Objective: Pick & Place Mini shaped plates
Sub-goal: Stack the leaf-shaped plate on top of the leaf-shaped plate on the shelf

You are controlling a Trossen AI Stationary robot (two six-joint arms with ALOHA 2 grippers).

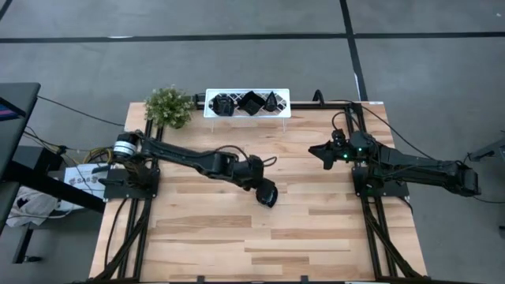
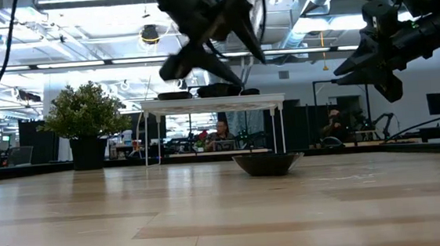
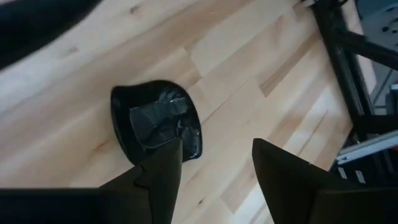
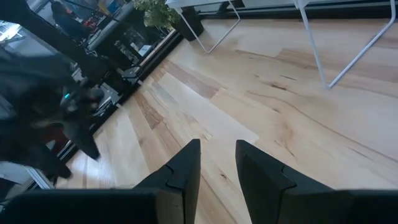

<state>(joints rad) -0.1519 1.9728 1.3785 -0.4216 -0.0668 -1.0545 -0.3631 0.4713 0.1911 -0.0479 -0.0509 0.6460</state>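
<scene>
One small glossy black plate (image 1: 269,194) rests on its base on the wooden table near the middle; the low view shows this plate (image 2: 269,163) flat on the wood. My left gripper (image 1: 263,189) hangs open above it, clear of the table in the low view (image 2: 200,71). In the left wrist view the plate (image 3: 154,119) lies just beyond one fingertip of the left gripper (image 3: 214,163). Three more black plates sit on the white rack (image 1: 247,103) at the far edge. My right gripper (image 1: 321,152) waits raised at the table's right, empty, its fingers (image 4: 217,163) a narrow gap apart.
A small green plant (image 1: 168,106) stands at the far left corner beside the rack. Black frame rails (image 1: 371,221) run along both table sides. Bare wood (image 1: 213,229) stretches over the near half of the table. People and desks show in the room behind.
</scene>
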